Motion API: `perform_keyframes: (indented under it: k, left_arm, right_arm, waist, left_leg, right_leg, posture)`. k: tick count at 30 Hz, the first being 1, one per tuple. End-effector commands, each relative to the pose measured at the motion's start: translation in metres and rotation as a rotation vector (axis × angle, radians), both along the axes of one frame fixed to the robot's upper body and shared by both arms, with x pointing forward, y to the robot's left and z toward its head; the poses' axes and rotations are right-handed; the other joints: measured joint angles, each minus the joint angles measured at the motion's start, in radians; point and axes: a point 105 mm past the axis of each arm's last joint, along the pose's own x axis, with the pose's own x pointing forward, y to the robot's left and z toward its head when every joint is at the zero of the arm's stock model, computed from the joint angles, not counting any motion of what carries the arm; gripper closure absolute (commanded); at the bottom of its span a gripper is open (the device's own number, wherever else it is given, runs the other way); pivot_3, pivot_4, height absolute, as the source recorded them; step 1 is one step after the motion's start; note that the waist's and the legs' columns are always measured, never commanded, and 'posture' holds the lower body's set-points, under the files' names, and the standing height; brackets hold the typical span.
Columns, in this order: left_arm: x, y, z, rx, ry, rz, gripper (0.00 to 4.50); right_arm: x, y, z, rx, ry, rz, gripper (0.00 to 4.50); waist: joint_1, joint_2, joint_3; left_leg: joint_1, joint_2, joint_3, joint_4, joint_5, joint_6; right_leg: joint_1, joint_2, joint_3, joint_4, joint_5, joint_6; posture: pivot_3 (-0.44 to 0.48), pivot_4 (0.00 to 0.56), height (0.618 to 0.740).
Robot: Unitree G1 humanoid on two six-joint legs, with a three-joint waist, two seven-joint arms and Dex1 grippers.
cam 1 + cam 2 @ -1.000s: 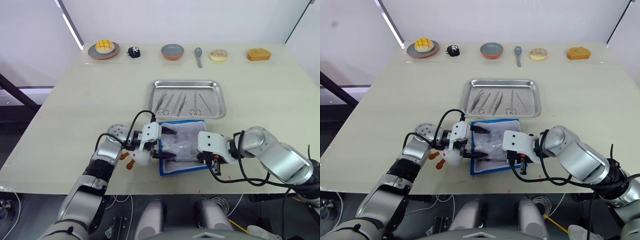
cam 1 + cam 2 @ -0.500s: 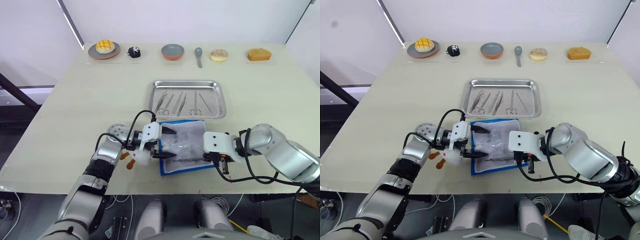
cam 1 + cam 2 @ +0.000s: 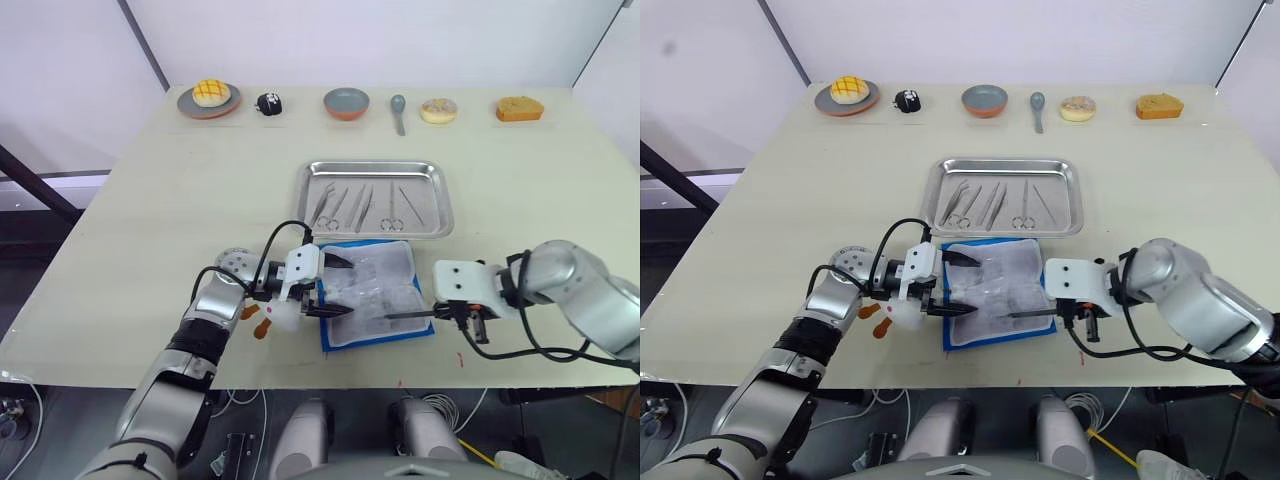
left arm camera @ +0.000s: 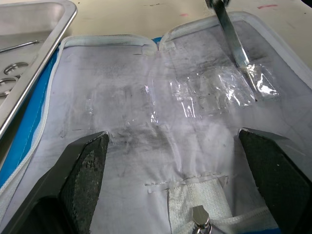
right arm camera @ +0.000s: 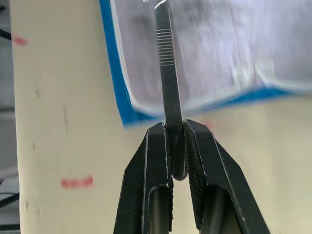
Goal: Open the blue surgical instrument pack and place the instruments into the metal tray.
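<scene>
while right gripper [image 5: 175,146] clamps slim handle [image 5: 168,92], tip apparently still in pack [image 3: 372,292] pocket, left gripper [image 3: 338,288] spread wide over pack's left edge. handle stiff, light, slick: grip rounded end. tray [image 3: 374,168] just beyond pack.

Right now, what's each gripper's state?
Left gripper: open, fingers spread over the opened blue pack.
Right gripper: closed on a slim metal instrument, its tip over the pack.
</scene>
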Motion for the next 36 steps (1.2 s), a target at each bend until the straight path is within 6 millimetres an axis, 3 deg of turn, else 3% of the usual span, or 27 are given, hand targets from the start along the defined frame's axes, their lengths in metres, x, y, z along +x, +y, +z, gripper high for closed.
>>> perform_keyframes:
  k: [1, 6, 10, 13, 19, 24, 27, 29, 36]
  left_arm:
    - [-0.009, 0.007, -0.027, 0.074, 0.081, 0.014, 0.0]
    - [-0.008, 0.008, -0.026, 0.072, 0.08, 0.016, 0.0]
    - [-0.009, 0.009, -0.027, 0.072, 0.079, 0.019, 0.0]
    - [-0.008, 0.008, -0.027, 0.068, 0.079, 0.023, 0.0]
    - [-0.01, 0.011, -0.027, 0.067, 0.085, 0.029, 0.0]
    - [-0.011, 0.013, -0.028, 0.068, 0.09, 0.037, 0.0]
    - [-0.01, 0.012, -0.026, 0.06, 0.086, 0.044, 0.0]
    - [-0.01, 0.012, -0.026, 0.058, 0.086, 0.046, 0.0]
    - [-0.011, 0.011, -0.027, 0.054, 0.086, 0.05, 0.0]
  right_arm:
    - [0.007, -0.016, 0.019, -0.007, -0.071, -0.038, 4.48]
    - [0.003, -0.047, 0.038, -0.041, -0.086, -0.111, 4.48]
    - [-0.003, -0.056, 0.052, 0.045, -0.066, -0.185, 4.48]
    - [0.012, -0.052, 0.074, 0.263, -0.131, -0.327, 4.48]
    - [0.052, -0.036, 0.094, 0.51, -0.288, -0.554, 4.48]
    - [0.079, -0.025, 0.093, 0.53, -0.318, -0.711, 4.48]
    - [0.101, -0.013, 0.09, 0.635, -0.23, -0.81, 4.48]
    - [0.119, -0.009, 0.085, 0.675, -0.218, -0.901, 4.48]
    - [0.149, 0.0, 0.061, 0.692, -0.204, -1.058, 4.48]
  waist:
    - [0.0, 0.0, 0.0]
    - [0.001, 0.001, 0.001]
    - [0.001, 0.001, 0.001]
    - [-0.001, 0.001, 0.001]
    - [-0.003, 0.003, 0.001]
    - [-0.002, 0.004, 0.002]
    - [-0.005, 0.005, 0.002]
    - [-0.005, 0.005, 0.002]
    - [-0.003, 0.006, 0.002]
  left_leg:
    - [0.0, 0.0, 0.0, 0.0, 0.0, 0.0]
    - [0.0, 0.0, 0.001, 0.0, 0.0, 0.0]
    - [0.0, 0.0, 0.001, -0.001, 0.0, 0.0]
    - [0.001, 0.001, 0.002, 0.0, 0.0, 0.0]
    - [0.001, 0.001, 0.003, -0.001, 0.0, 0.0]
    - [0.001, 0.0, 0.002, -0.001, 0.0, 0.0]
    - [0.001, 0.0, 0.002, -0.002, 0.0, 0.0]
    - [0.001, 0.0, 0.002, -0.003, 0.0, 0.0]
    - [-0.001, -0.001, 0.002, -0.003, 0.0, 0.0]
  right_leg:
    - [0.0, 0.0, 0.0, 0.0, 0.0, 0.0]
    - [0.0, 0.0, 0.0, 0.0, 0.0, 0.0]
    - [0.0, 0.0, 0.0, 0.0, 0.0, 0.0]
    - [0.0, 0.0, 0.001, 0.0, 0.0, 0.0]
    - [0.0, 0.001, 0.003, 0.0, 0.0, 0.0]
    - [0.0, 0.0, 0.002, 0.001, 0.003, -0.004]
    - [-0.001, 0.001, 0.002, 0.001, 0.003, -0.004]
    - [-0.001, 0.001, 0.002, 0.001, 0.003, -0.005]
    - [-0.001, 0.0, 0.002, 0.001, 0.003, -0.005]
  posture:
    - [0.0, 0.15, 0.74]
    - [0.0, 0.15, 0.74]
    - [0.0, 0.15, 0.74]
    - [0.0, 0.15, 0.74]
    - [0.0, 0.15, 0.74]
    - [0.0, 0.15, 0.74]
    - [0.0, 0.15, 0.74]
    - [0.0, 0.15, 0.74]
    - [0.0, 0.15, 0.74]
